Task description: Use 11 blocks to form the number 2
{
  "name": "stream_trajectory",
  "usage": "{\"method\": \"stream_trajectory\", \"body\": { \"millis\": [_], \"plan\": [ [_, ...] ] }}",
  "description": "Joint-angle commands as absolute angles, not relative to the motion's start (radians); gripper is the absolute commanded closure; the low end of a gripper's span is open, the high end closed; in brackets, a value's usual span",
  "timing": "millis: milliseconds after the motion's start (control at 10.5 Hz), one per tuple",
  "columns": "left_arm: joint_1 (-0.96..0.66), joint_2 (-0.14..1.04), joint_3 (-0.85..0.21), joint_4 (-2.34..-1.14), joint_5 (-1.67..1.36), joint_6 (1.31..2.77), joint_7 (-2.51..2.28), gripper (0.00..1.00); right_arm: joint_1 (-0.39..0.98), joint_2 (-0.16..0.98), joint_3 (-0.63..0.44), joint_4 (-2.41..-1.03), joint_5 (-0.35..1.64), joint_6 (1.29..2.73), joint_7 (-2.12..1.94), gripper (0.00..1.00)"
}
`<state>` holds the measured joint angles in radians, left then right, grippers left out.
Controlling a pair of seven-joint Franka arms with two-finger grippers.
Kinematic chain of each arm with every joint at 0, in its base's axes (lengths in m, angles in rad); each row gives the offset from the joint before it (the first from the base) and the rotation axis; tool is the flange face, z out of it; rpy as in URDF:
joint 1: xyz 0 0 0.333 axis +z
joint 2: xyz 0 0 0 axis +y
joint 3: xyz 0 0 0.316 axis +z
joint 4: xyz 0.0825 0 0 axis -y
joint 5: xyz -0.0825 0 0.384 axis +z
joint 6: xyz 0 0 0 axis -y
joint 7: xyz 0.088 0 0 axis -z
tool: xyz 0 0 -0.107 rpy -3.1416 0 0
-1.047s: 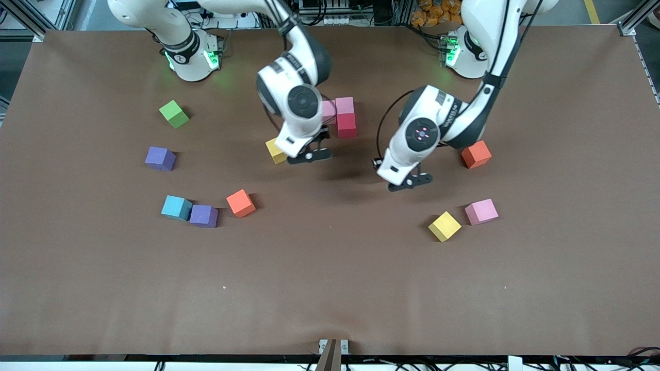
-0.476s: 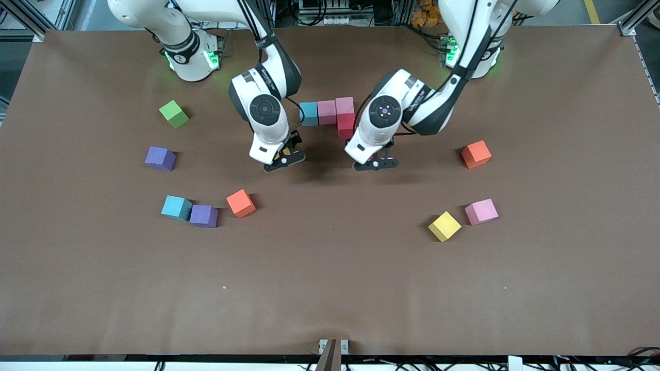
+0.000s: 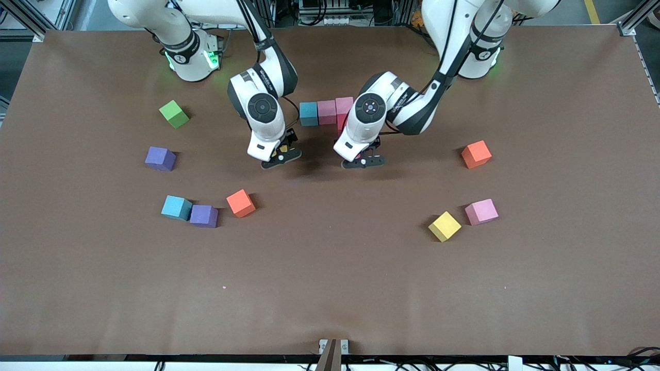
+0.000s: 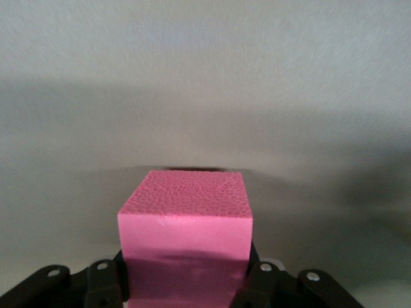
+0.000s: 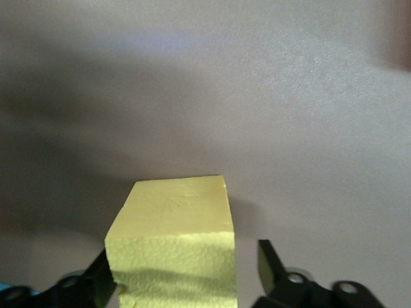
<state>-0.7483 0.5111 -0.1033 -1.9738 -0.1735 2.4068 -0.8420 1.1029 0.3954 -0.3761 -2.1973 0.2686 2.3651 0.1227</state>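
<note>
A: Pink block (image 4: pixel 185 221) is clamped between the left gripper (image 3: pixel 363 161) fingers, as shown in the left wrist view; it is held over bare table just by the started row, presumably so it can be set under the red block (image 3: pixel 341 125) as the next cell of the number 2.

B: Yellow block (image 5: pixel 173 250) is seen in the right wrist view; one finger of the right gripper (image 3: pixel 281 156) stands apart from it, so it reads as loosely framed, grip cannot be told; it is resting on the table toward the right arm's end of the row, probably queued for a later cell.

A: Digit so far: blue block (image 3: pixel 308 113), pink block (image 3: pixel 326 112), pink block (image 3: pixel 344 105) edge to edge, red one touching below; most of it unbuilt.

B: Loose ones left: purple (image 3: pixel 160 158), blue (image 3: pixel 176 207), purple (image 3: pixel 203 216), orange (image 3: pixel 241 203), orange (image 3: pixel 476 154), yellow (image 3: pixel 444 226), pink (image 3: pixel 481 211); green cube (image 3: pixel 174 114) is not needed.

A: Versus a second ago: left gripper was shifted from near the orange block toward the red block; right gripper was moved off the row, uncovering the blue block; loose blocks unchanged.
</note>
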Motion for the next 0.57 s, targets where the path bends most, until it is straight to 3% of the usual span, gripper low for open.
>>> {"method": "stream_trajectory", "body": {
  "millis": [0, 95, 476],
  "plan": [
    [-0.779, 0.517, -0.101, -1.971, -0.149, 2.421, -0.966, 1.00, 1.106, 0.322, -0.379, -2.241, 0.256, 2.375, 0.117, 0.78],
    [-0.788, 0.515, -0.101, -1.974, -0.149, 2.421, -0.991, 1.00, 1.094, 0.302, -0.380, -2.241, 0.255, 2.365, 0.115, 0.88],
    [-0.790, 0.505, -0.123, -2.000, -0.120, 2.421, -0.992, 1.00, 1.014, 0.252, -0.385, -2.241, 0.255, 2.335, -0.067, 0.88]
  ]
}}
